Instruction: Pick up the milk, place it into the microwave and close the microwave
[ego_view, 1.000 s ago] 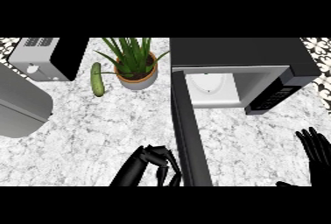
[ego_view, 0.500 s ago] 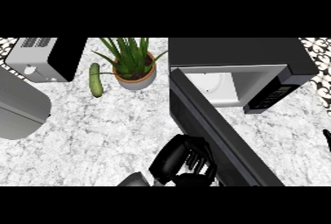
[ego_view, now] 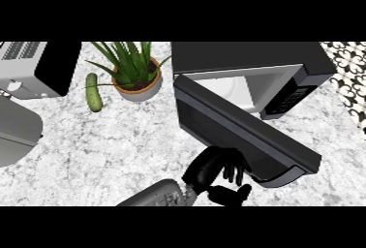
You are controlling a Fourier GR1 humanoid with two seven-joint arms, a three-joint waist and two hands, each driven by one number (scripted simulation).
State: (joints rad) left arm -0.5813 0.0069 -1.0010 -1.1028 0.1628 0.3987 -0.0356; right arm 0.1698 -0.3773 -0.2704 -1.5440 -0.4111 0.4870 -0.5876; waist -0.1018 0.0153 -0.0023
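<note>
**Microwave door partly swung, pushed from outside by the left hand**

The microwave (ego_view: pixel 250 63) is shown at the upper right of the counter (ego_view: pixel 129 140), with its dark door (ego_view: pixel 243 131) standing at an angle across the opening, neither wide open nor latched. A narrow wedge of the pale interior (ego_view: pixel 225 87) is seen between the door's hinge side and the control panel (ego_view: pixel 289 97). The milk cannot be made out in this wedge; whether it stands inside, hidden by the door, cannot be told, and no carton is seen anywhere on the counter. From this absence it is judged that the picking and placing are probably done.

The left hand (ego_view: pixel 218 169) is seen at the lower centre, set against the outer face of the door near its free end. Its fingers (ego_view: pixel 232 167) are curled down, the back of the hand towards the door, with nothing held between them; the thumb hangs below. The right hand is not shown in the view.

The closing step is judged to be in progress and unfinished: the door is yet to be pressed flush against the frame. A potted plant (ego_view: pixel 136 77), a cucumber (ego_view: pixel 94 92) and a toaster (ego_view: pixel 32 68) are left untouched at the upper left, well apart from the door.
</note>
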